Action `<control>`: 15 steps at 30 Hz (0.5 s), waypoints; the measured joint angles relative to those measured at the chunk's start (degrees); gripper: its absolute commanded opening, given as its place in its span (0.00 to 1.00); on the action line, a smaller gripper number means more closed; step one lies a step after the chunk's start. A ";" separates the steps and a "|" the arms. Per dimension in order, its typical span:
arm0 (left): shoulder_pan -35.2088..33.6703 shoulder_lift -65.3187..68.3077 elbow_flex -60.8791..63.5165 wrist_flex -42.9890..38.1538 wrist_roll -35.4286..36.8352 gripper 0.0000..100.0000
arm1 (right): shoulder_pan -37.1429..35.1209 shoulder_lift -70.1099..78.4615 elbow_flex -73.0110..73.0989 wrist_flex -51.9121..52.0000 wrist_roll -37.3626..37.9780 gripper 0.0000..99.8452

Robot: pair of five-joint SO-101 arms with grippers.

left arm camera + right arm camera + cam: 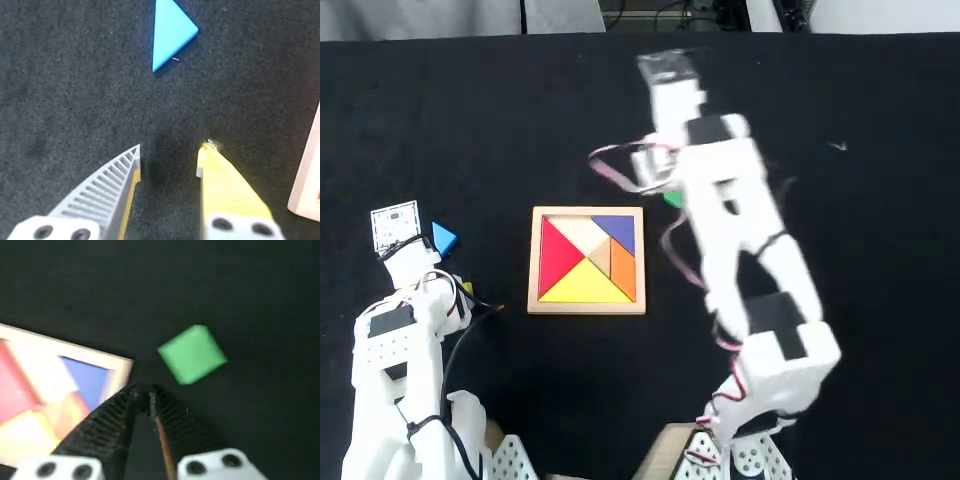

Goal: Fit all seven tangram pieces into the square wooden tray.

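Both jaws empty: left apart, right closed; green square (192,354) mostly hidden under right arm (740,230).

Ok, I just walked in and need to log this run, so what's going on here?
Two arms are filling a tangram tray. Most pieces already lie in it; a blue triangle and a green square lie on the cloth outside. The left pincer hangs open just short of the triangle, holding nothing. The right pincer is shut and empty, close by the tray's corner and the square.
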 measured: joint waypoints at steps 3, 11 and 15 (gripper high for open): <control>0.00 0.00 0.00 0.00 0.00 0.19 | 3.87 3.08 0.00 0.09 10.81 0.30; 0.00 0.00 0.00 0.00 0.00 0.19 | 3.78 15.65 -4.84 0.35 25.05 0.31; 0.00 0.00 0.00 0.00 0.00 0.19 | 2.29 18.90 -9.76 1.41 25.58 0.31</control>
